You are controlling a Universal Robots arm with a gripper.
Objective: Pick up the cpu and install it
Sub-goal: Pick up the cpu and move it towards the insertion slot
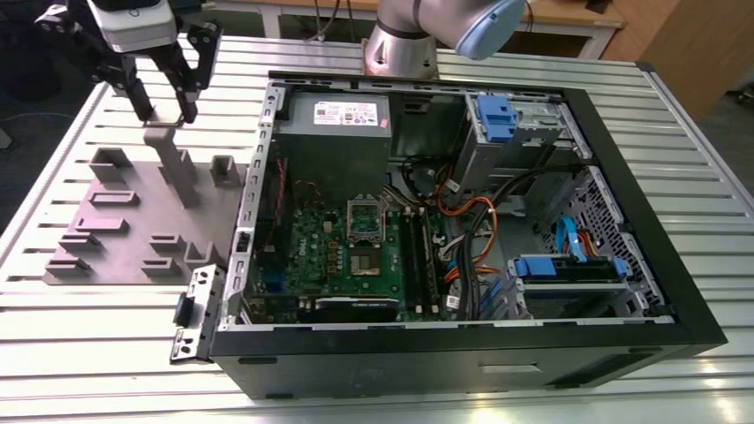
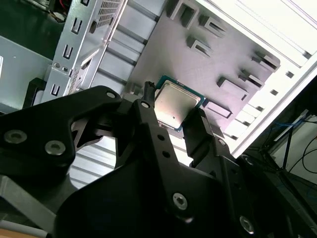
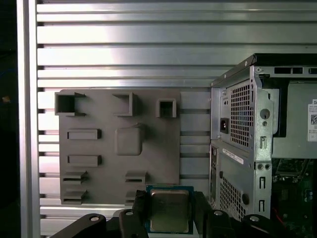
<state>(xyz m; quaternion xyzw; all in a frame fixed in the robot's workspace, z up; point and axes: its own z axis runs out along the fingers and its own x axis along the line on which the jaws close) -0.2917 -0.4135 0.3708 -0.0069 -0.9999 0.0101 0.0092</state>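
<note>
The cpu [image 2: 173,106] is a thin square chip with a silver-grey top and a blue-green rim; it also shows in the first wrist view [image 3: 169,210]. My gripper [image 2: 174,108] is shut on it, one black finger against each of two opposite edges. In the exterior view the gripper [image 1: 166,115] hangs just above a tall post of the grey fixture plate [image 1: 118,221], at the exterior view's left of the open computer case [image 1: 471,221]. Inside the case the motherboard's socket [image 1: 366,259] lies bare, with its silver frame [image 1: 365,216] standing raised.
The grey fixture plate [image 3: 104,148] carries several raised holders and lies on a slatted aluminium table [image 1: 94,336]. Black memory sticks [image 1: 415,256], cables and blue drive brackets [image 1: 568,265] crowd the case interior. The arm's base [image 1: 401,49] stands behind the case.
</note>
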